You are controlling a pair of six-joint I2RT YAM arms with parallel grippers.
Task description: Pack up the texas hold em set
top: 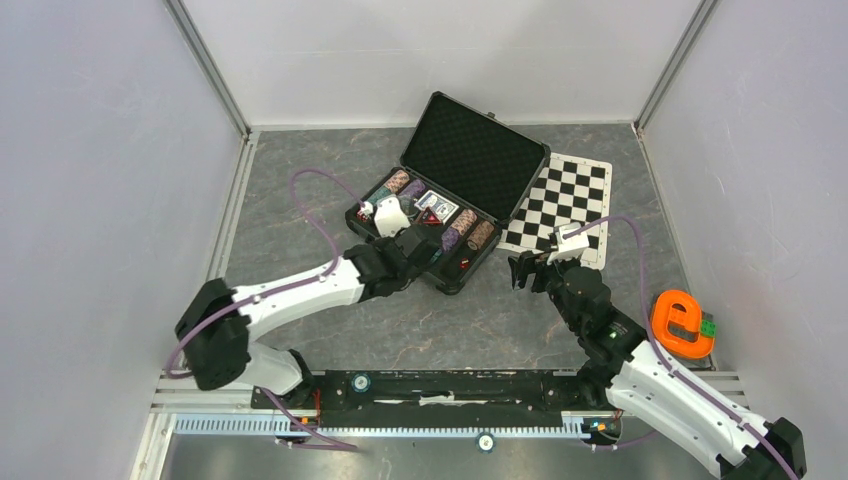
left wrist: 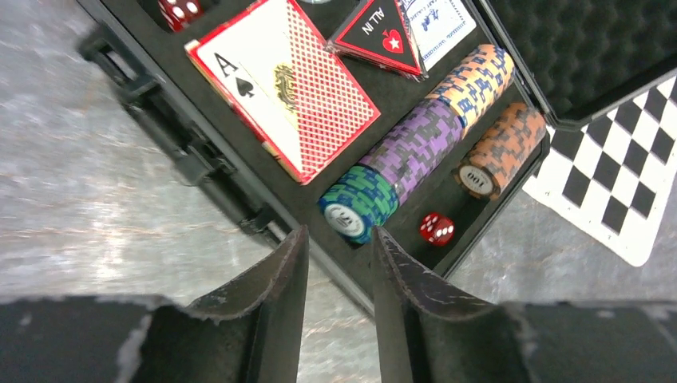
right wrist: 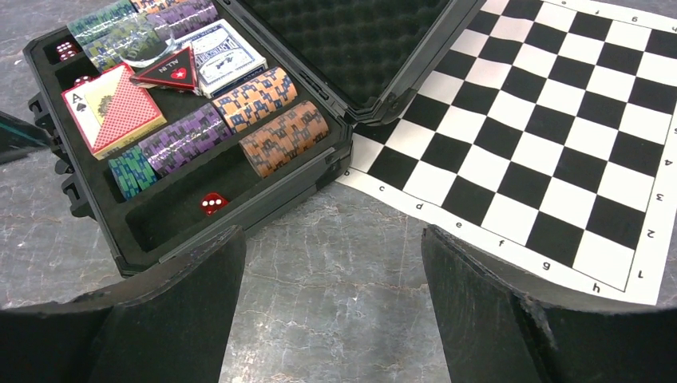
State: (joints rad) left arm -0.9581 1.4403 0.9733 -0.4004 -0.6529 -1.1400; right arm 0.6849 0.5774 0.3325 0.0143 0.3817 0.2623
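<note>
The black case (top: 475, 155) lies open on the table, its foam lid tilted back. Rows of chips fill the tray: teal chips (left wrist: 359, 203), purple chips (left wrist: 415, 144) and brown chips (left wrist: 503, 148). A red card deck (left wrist: 287, 92) and a blue card deck (left wrist: 439, 24) lie beside them, and a red die (left wrist: 437, 229) rests in the near slot. My left gripper (left wrist: 339, 235) hovers over the case's front rim close to the teal chips, open, with nothing between its fingers. My right gripper (right wrist: 331, 239) stands wide open above bare table, just right of the case corner.
A black-and-white chequered mat (top: 565, 200) lies to the right of the case, partly under the lid. An orange e-shaped piece (top: 682, 322) sits at the right near the wall. Grey walls close in the table on three sides.
</note>
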